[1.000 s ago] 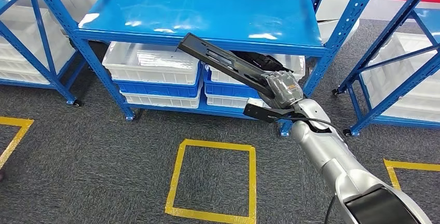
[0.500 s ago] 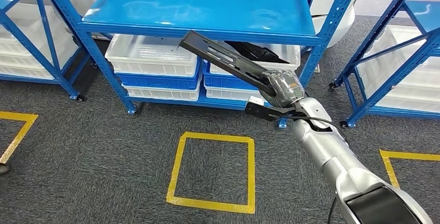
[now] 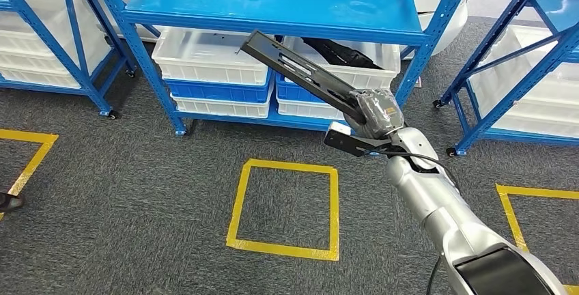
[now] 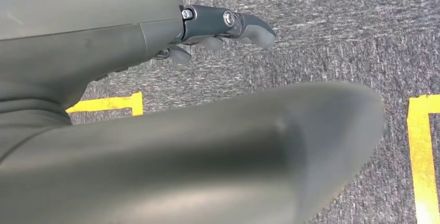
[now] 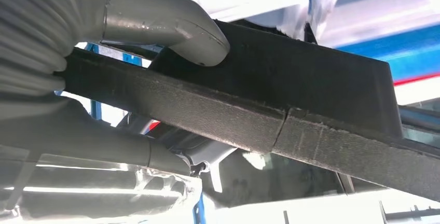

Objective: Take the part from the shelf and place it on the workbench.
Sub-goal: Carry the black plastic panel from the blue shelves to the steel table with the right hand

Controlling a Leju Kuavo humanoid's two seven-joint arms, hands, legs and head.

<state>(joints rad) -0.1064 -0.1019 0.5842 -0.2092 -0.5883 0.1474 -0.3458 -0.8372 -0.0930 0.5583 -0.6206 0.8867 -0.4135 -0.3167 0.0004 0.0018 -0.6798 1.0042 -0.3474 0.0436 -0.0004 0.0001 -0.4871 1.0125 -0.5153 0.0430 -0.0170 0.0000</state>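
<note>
The right hand [image 3: 374, 113], grey and ribbed at the end of a silver arm, is closed around one end of a long, flat, black plastic part [image 3: 300, 75]. In the right wrist view the thick grey thumb [image 5: 174, 27] presses on the part's broad dark face [image 5: 290, 79] while the rest of the hand wraps under its rough edge. The part slants up and away from the hand toward the robot's left, its far end raised in front of the edge of the blue metal shelf board [image 3: 273, 1]. It is clear of the shelf and held in the air above the grey carpet floor [image 3: 136, 199].

Behind the part stands the blue steel shelf rack [image 3: 147, 69]. Under its board, white plastic crates sit stacked on blue ones. The left white crate [image 3: 212, 59] looks empty as far as its interior can be seen. The right white crate [image 3: 372, 63] holds another long black piece [image 3: 338, 52] lying aslant inside it. Further racks with white crates stand at the left [image 3: 41, 49] and at the right [image 3: 539, 90].

On the carpet in front of the rack is a square of yellow tape [image 3: 283, 206], with parts of other yellow marks at either side.

The left hand [image 4: 223, 24] hangs above the carpet, its dark fingers [image 4: 249, 27] open and nearly straight with nothing in them.
</note>
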